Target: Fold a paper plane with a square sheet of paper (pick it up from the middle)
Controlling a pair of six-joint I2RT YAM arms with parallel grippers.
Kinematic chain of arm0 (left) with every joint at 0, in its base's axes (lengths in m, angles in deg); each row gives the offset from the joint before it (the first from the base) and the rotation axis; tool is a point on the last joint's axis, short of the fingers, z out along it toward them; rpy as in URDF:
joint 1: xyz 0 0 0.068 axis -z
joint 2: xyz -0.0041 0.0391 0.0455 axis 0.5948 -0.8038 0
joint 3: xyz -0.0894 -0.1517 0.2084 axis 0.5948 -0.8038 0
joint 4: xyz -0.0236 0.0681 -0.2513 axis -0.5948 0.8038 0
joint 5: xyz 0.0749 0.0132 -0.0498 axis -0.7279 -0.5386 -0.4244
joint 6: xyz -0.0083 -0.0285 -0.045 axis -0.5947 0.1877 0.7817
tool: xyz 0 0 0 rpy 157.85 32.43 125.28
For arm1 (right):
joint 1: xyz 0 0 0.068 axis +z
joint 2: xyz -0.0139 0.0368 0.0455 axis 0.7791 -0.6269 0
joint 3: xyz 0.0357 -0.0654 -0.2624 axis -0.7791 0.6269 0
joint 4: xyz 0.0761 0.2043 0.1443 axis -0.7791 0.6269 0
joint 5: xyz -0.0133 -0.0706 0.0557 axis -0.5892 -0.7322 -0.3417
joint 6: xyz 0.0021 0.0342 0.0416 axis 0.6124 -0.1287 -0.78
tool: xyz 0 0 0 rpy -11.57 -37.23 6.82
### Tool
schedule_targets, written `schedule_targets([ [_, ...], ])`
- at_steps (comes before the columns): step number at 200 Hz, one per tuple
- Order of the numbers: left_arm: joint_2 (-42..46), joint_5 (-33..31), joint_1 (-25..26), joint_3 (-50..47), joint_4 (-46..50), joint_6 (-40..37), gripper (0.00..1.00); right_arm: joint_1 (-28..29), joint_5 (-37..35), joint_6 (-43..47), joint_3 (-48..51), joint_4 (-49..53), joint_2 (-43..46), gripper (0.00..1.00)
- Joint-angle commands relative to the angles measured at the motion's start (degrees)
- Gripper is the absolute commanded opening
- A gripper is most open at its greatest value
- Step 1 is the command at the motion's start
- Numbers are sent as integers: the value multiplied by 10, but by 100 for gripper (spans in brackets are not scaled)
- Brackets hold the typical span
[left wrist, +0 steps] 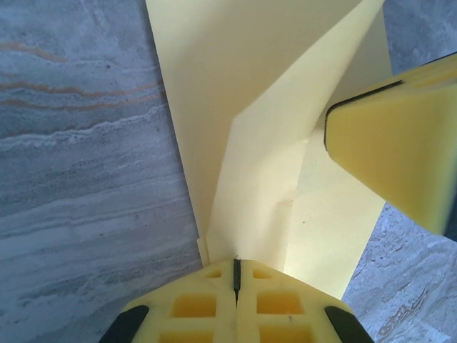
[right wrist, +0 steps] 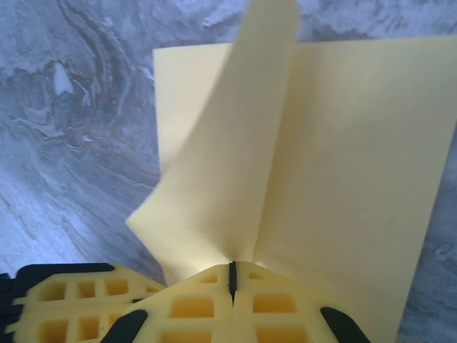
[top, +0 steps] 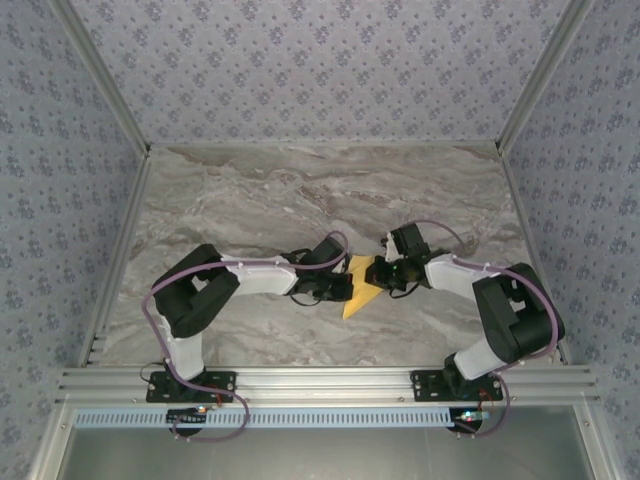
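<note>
Midway across the table [top: 300,190], the square sheet of paper [top: 359,290] lay partly creased; left gripper [left wrist: 235,275] and right gripper [right wrist: 230,275] each pinched its folds; no dart shape yet, so most folding seemingly lay ahead.

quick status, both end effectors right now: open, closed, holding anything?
left end effector: closed, pinching the thin yellow-orange creased paper sheet.
right end effector: closed, pinching the same paper sheet.

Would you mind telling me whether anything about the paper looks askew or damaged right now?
Pinched by the left gripper and right gripper, the paper has one flap standing up, and a small wrinkle kinks its fold. No tear is visible.
</note>
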Motion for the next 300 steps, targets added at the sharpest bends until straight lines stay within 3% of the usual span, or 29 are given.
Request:
schedule_targets([
  [1, -25, -22, 4, -6, 85, -14, 0, 14, 9, 11, -12, -10, -4, 0],
  [54, -29, -24, 5, -1, 98, -17, 0, 10, 23, 21, -14, -38, -54, 0],
  [129, -34, -20, 8, -9, 116, -13, 0, -103, -9, 31, -24, -23, -44, 0],
  [171, -37, -20, 8, 1, 115, -16, 0, -59, 23, 35, -32, -27, 14, 0],
  [212, -39, -20, 8, 7, 116, -14, 0, -16, 41, 30, -31, -38, -17, 0],
  [266, -40, -19, 8, 8, 123, -14, 0, -32, 36, 36, -49, -44, -80, 0],
  [300, -41, -16, 8, 4, 126, -15, 0, -75, 20, 39, -62, -44, -104, 0],
])
